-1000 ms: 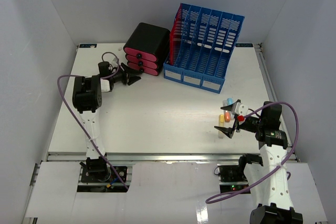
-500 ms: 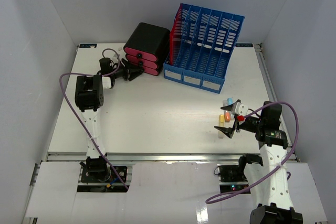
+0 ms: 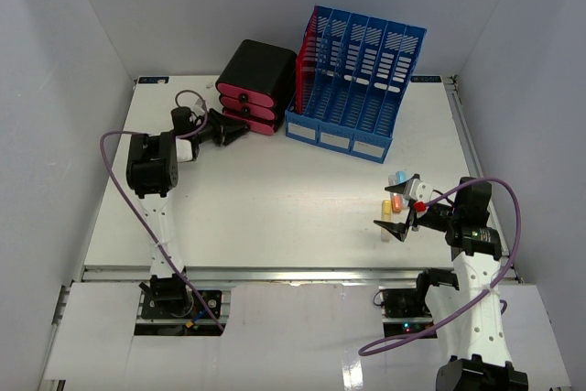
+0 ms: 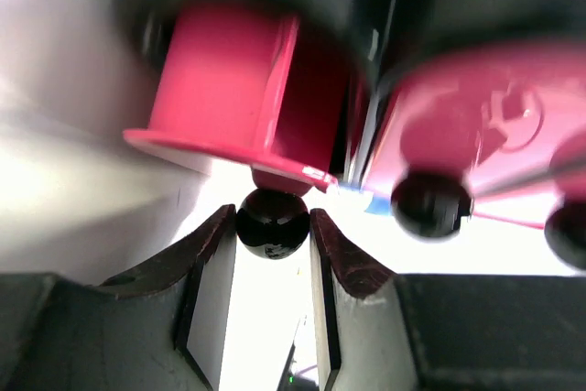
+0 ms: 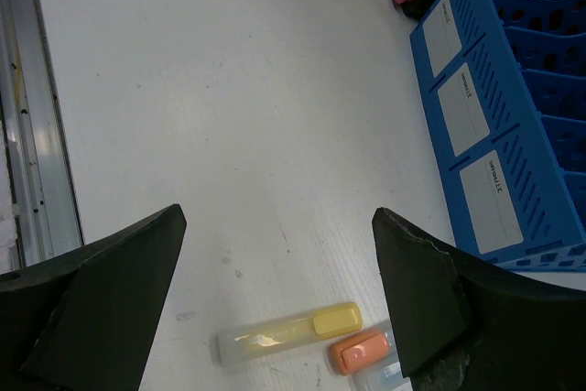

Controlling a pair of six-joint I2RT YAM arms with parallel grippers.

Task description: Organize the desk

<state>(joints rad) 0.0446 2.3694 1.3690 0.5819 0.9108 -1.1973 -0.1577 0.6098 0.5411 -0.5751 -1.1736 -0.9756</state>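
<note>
From above, the white counter spreads beneath both arms, and my left tool meets the front of the drawer box.

Left wrist: that tool pinches a black knob, probably to work its pink drawer.

Right wrist: my right tool hangs spread above the markers, placed to collect them.

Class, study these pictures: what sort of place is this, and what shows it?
Probably a robot test cell staged as an office desk: a flat white tabletop boxed in by plain grey walls, a blue plastic slotted file rack, and a black drawer unit with pink drawers.
</note>
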